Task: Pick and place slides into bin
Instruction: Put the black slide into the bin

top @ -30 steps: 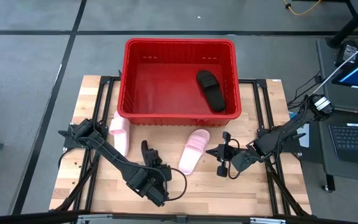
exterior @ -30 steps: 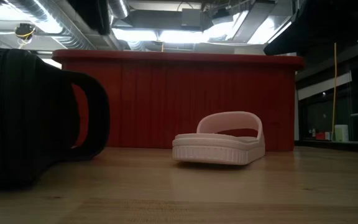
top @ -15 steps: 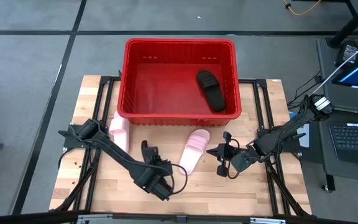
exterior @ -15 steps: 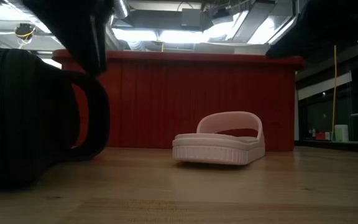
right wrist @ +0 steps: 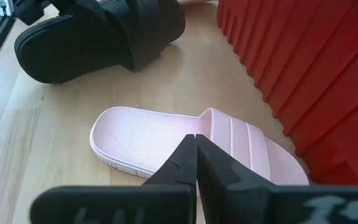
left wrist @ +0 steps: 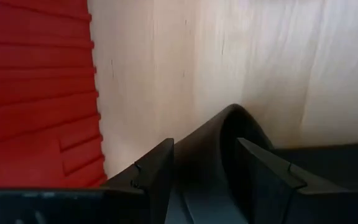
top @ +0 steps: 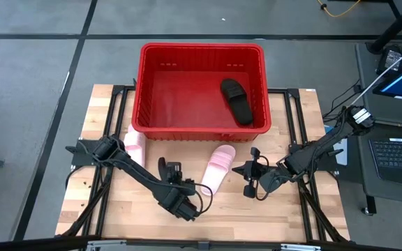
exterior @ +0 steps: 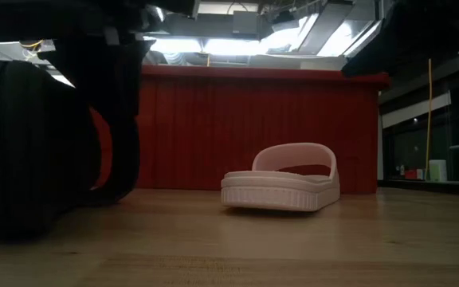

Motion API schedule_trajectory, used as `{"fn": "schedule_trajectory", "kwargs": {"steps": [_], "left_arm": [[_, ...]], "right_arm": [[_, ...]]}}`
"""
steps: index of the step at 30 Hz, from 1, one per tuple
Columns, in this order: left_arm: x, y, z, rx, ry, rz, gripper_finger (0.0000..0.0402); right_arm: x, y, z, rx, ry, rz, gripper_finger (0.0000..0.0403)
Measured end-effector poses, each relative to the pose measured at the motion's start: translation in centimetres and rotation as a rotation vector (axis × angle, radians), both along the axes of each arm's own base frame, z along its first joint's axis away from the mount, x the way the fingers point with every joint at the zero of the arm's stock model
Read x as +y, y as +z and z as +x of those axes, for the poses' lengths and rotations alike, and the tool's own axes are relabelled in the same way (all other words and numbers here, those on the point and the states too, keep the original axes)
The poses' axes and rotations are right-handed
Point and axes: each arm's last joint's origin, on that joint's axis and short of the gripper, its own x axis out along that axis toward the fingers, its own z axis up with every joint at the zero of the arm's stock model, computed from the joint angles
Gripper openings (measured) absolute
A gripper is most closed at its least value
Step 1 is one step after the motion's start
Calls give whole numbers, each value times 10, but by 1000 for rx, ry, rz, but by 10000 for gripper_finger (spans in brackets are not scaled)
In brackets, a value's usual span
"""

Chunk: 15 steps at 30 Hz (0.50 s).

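A black slide lies on the wooden table in front of the red bin; it fills the left of the low view. My left gripper is open and low over it, one finger on either side of its strap. A pink slide rests on its sole to the right of it. My right gripper is shut and empty just right of that pink slide. A second pink slide lies by the bin's left corner, partly under my left arm. Another black slide lies in the bin. My left gripper comes down on the black slide from above, its fingers standing across the arched strap. I cannot tell whether the fingers touch the strap. The slide rests on the table on its side edge.
The bin's red wall stands right behind the slides. Black frame rails run along the table's sides. Bare wood lies toward the near edge. A laptop sits off the table's right.
My left gripper has come down from above onto the black slide, entering the low view over its strap. The slide has stayed where it was.
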Motion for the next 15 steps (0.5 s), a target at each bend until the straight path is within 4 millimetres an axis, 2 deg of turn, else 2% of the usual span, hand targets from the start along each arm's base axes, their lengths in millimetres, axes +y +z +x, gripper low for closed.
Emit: {"fn": "schedule_trajectory", "kwargs": {"steps": [10, 15], "left_arm": [[2, 1, -6, 80, 38, -28, 162], [2, 1, -7, 87, 63, -40, 140]], "right_arm": [[0, 0, 0, 0, 0, 0, 7], [0, 0, 0, -1, 0, 0, 7]]}}
